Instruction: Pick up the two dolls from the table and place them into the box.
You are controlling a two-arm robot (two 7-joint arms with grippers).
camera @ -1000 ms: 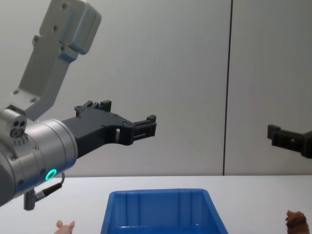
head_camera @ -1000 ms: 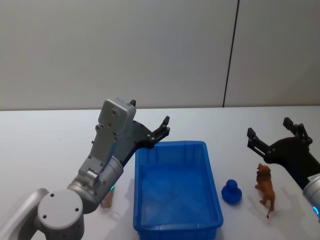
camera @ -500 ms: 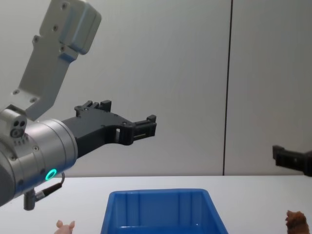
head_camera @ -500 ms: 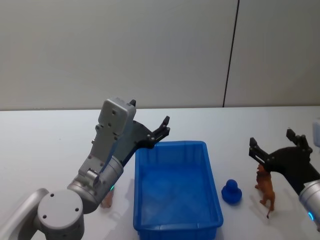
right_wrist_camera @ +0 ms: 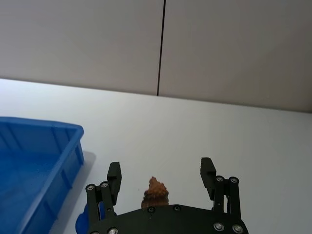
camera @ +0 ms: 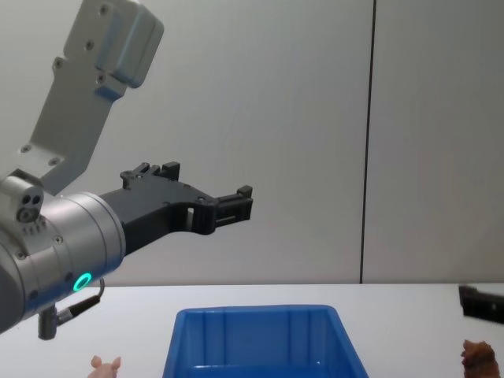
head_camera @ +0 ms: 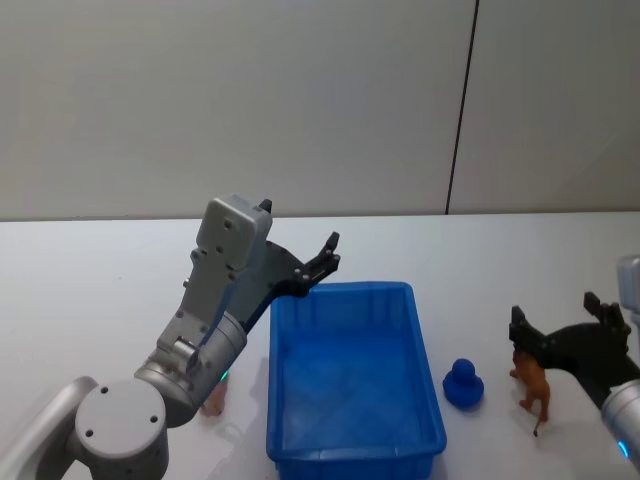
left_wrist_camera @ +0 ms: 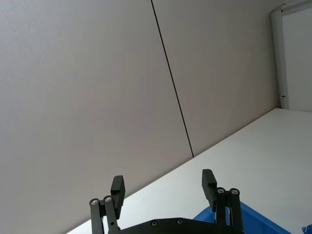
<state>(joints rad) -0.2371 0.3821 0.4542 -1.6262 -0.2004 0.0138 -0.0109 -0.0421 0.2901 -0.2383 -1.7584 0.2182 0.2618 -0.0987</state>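
The step in hand, as I judge it, is the grasp of the reddish-brown doll [head_camera: 533,385]. It stands upright on the bench [head_camera: 100,270], to the right of the box [head_camera: 345,291], with a small blue figure [head_camera: 463,383] between it and the box. The right gripper [head_camera: 553,315] hovers just above the doll, its fingers wide open and holding nothing. In the right wrist view the doll's head sits about midway between the two fingers.

To do this well, the gripper should descend straight, keeping the doll centred, and close on the body, not on the thin legs or tail. The doll is narrow, so one finger touching first could tip it.

The left gripper [head_camera: 328,255] hangs in the air over the far left corner of the box, fingers open and empty. The pink doll [camera: 104,365] stands on the bench left of the box.
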